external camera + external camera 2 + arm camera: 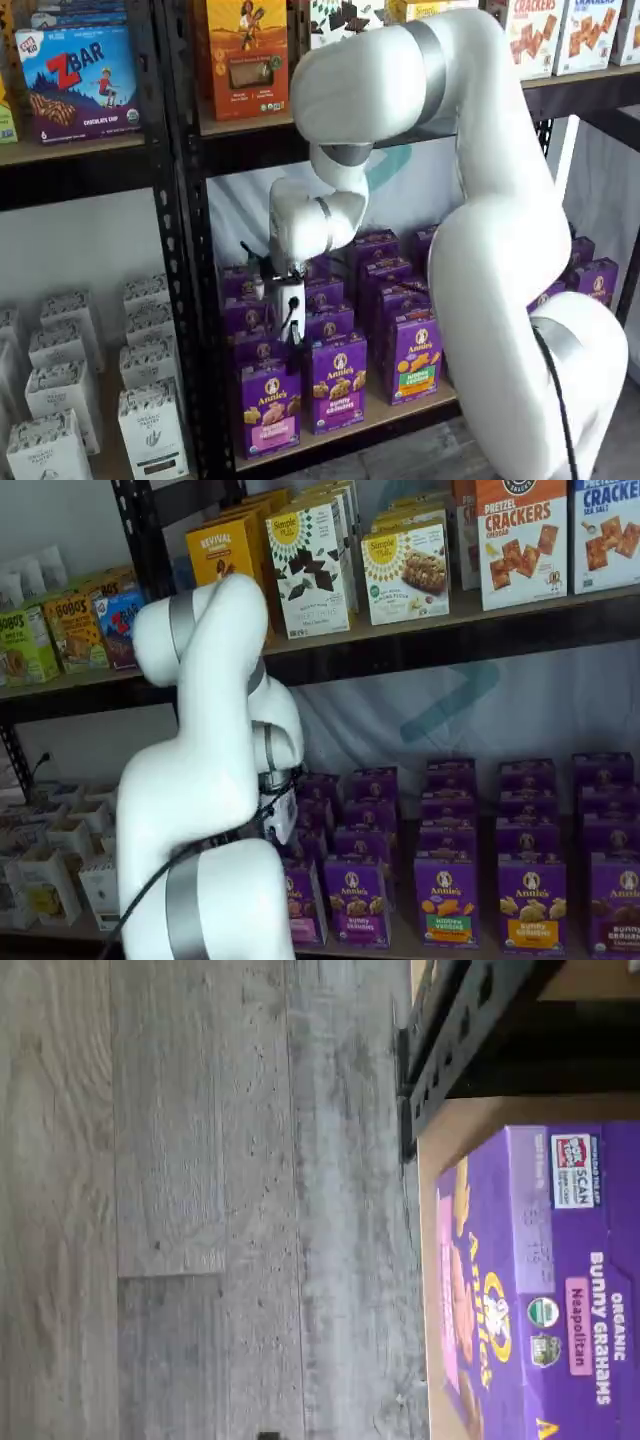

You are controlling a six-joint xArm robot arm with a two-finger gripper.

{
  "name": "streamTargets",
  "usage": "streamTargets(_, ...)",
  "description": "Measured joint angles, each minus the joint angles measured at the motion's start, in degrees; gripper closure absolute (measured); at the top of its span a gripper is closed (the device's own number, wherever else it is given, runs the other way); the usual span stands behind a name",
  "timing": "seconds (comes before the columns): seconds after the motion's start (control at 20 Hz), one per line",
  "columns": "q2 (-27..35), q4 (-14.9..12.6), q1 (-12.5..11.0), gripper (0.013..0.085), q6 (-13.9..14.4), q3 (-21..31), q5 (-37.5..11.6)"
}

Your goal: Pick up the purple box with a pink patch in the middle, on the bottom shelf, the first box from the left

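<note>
Shelf view: fingers (pixel 293 338) above purple box (pixel 268 405).

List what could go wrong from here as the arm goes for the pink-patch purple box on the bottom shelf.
1. The purple box stands close beside another purple box, so a finger could knock the neighbour.
2. It sits next to the black post, leaving little room on that side.
3. More purple boxes are stacked right behind it, so a push could topple them.

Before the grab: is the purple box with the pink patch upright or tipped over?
Upright. In a shelf view the purple box stands on its base at the front of the bottom shelf, logo above the pink patch.
</note>
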Motion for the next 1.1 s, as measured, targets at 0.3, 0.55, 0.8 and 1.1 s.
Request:
streamTargets(0.3,-0.56,8.34,0.37,0.013,-7.43,3.7,-6.56)
streamTargets(0.55,0.01,9.98,0.59,0.013,-8.85,4.23,-9.18)
streamTargets(0.8,1.24,8.57,0.92,0.013,-7.38,4.11,-12.43)
streamTargets(1.1,3.91,6.52,0.73,0.013,-5.75,2.29,-13.54)
